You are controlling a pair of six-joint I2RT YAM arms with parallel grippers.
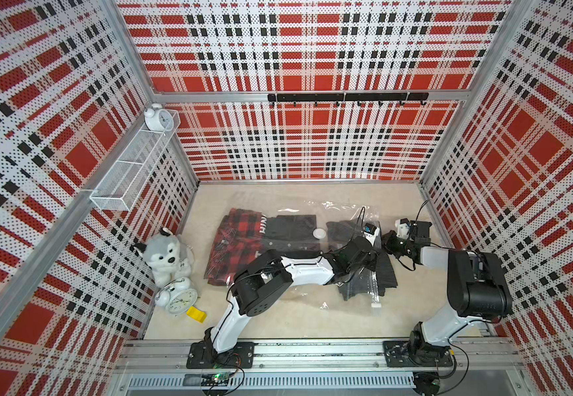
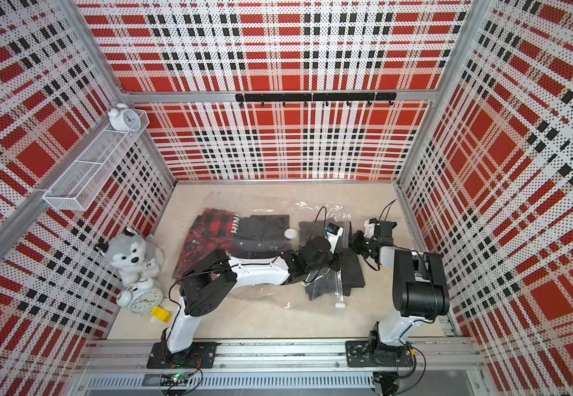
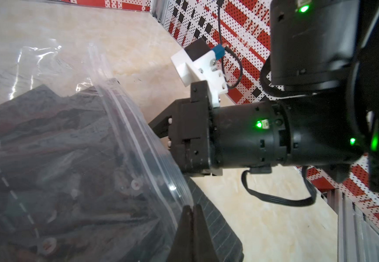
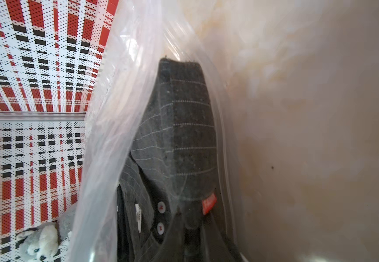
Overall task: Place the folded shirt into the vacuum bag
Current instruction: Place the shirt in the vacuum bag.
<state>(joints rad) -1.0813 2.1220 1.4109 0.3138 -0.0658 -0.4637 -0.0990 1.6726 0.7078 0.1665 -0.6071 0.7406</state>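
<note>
Plaid walls (image 1: 312, 51) crowd a smooth, bare table (image 1: 295, 325). Flat on it lies the big clear bag (image 1: 312, 295), which looks light and slippery, so grip its zip rim. The soft, floppy grey shirt (image 1: 386, 271) sits partly inside the mouth. There the left gripper (image 3: 193, 211) pinches the rim, while the right gripper (image 1: 388, 241) is at the shirt, its jaws hidden.

Left arm (image 1: 309, 271) stretches low across the tabletop, its jaws pressed together on the bag (image 3: 125, 127) rim. Right arm (image 1: 432, 255) folds inward, wrist level, its jaws just beside the left jaws, their gap hidden.
</note>
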